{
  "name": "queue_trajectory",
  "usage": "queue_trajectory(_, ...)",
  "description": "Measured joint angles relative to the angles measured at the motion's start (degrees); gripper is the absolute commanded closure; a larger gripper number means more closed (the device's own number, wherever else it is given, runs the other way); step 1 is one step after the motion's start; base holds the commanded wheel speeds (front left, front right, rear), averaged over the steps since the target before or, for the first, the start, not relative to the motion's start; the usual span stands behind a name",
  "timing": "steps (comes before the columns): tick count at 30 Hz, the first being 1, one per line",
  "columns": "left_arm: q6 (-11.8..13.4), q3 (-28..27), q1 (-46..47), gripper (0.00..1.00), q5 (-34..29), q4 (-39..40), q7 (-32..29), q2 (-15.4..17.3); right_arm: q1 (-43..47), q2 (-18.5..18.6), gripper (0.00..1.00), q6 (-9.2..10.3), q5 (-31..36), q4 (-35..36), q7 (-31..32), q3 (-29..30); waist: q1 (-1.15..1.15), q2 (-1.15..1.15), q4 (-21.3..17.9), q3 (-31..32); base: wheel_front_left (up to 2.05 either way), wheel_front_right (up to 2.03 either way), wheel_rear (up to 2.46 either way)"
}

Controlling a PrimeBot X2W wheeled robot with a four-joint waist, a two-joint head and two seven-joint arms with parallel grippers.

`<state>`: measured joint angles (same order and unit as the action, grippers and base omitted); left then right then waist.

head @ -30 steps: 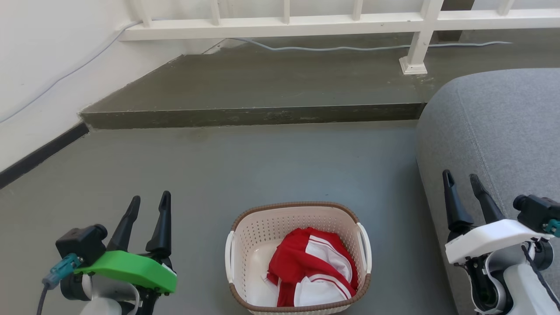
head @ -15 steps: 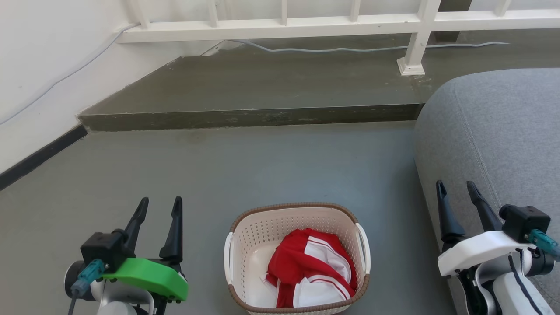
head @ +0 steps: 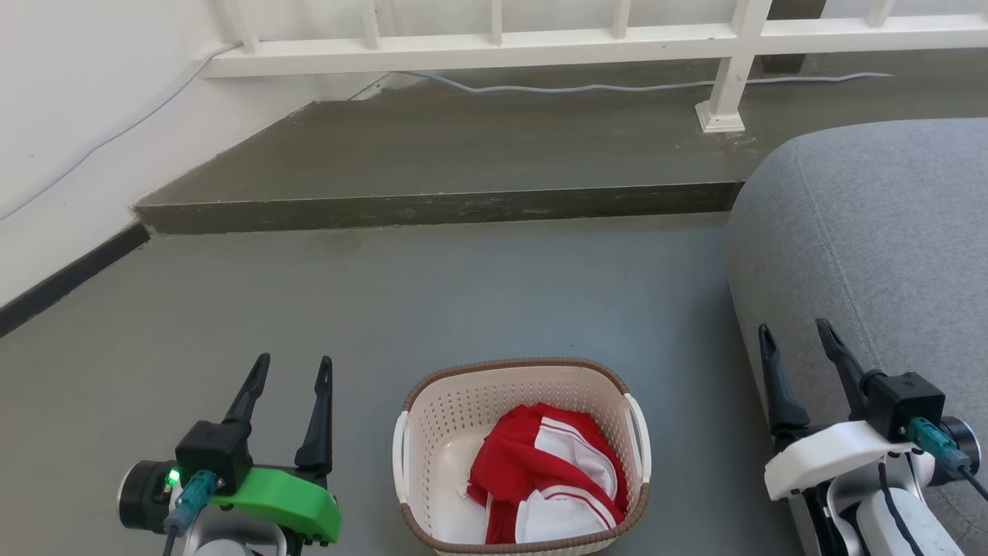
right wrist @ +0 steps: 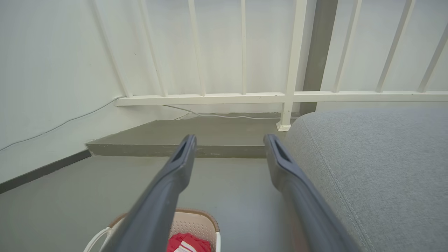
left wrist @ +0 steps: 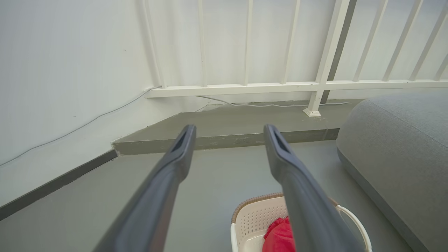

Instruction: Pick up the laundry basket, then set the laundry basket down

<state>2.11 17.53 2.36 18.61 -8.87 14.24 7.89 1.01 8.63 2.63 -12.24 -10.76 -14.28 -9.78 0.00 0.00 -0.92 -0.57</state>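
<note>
Cream-white perforated plastic with a brown woven-look rim: the laundry basket (head: 471, 405) stands on the grey floor (head: 463, 293) at the bottom centre of the head view, between the two hands and touched by neither. Contents: one crumpled red and white garment (head: 552, 471), lying toward the near right of the basket, with bare white bottom showing at the near left. The left hand (head: 296, 360) hangs to the left of the basket, fingers parted with nothing between them; its wrist view shows the same open left hand (left wrist: 229, 128), with the basket (left wrist: 257, 217) and garment (left wrist: 278, 238) low behind the right finger. The right hand (head: 793, 327) hangs to the right of the basket, in front of a grey upholstered sofa (head: 872, 232), fingers likewise parted and empty; its wrist view shows the basket (right wrist: 196, 220) and garment (right wrist: 187, 243) at the bottom edge beside the left finger. Against the frame one second earlier, both hands sit lower and closer in toward the basket, a green light now shows on the left wrist, the whole scene has shifted slightly, and the basket remains on the floor, not lifted
</note>
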Motion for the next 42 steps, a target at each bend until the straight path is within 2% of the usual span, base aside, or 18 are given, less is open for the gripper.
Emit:
queue_trajectory(16,0.4,0.3,0.0,0.00,-0.2,-2.6,0.0,-0.1,0.7,-0.1,0.00,-0.12,0.7,-0.7,-0.1,0.6,0.00,0.00,0.1,0.0,0.00,0.00,0.00)
queue_trajectory(29,0.4,0.8,0.0,0.00,-0.4,-3.4,0.0,-0.1,0.7,-0.8,0.00,-1.04,0.7,-0.7,-0.1,1.3,0.00,0.00,0.1,-0.2,0.00,0.00,0.00)
queue_trajectory(42,0.4,1.0,1.9,0.00,-1.5,-2.9,-0.1,-0.1,0.1,-1.4,0.00,-1.11,0.7,-1.2,-0.1,1.8,0.00,0.00,0.1,-5.0,0.00,0.00,0.00)
